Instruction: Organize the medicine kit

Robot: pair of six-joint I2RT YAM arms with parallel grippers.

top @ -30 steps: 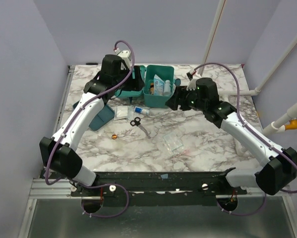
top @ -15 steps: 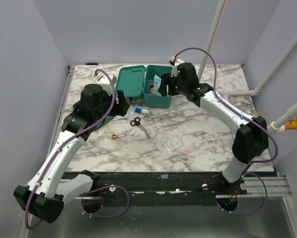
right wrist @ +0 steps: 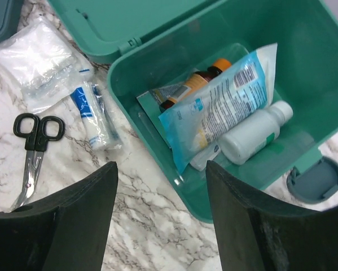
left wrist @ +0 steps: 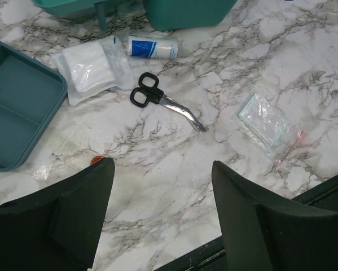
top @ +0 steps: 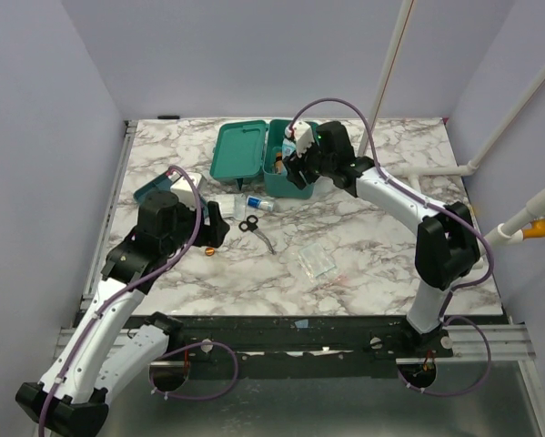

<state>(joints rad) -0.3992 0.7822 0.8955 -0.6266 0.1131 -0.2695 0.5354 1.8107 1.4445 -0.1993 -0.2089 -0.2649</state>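
The medicine kit, a teal box, stands open at the back centre with its lid folded out to the left. In the right wrist view the kit holds a brown bottle, a blue pouch and a white bottle. My right gripper hovers open and empty over the kit's front left edge. My left gripper is open and empty above bare table, left of the scissors.
On the table lie a gauze packet, a bandage roll, a clear plastic bag and a small orange item. A darker teal compartment tray sits at left. A grey latch is on the kit's rim.
My left arm has drawn back toward the near left, uncovering the lid. My right arm has swung left and now reaches over the open kit.
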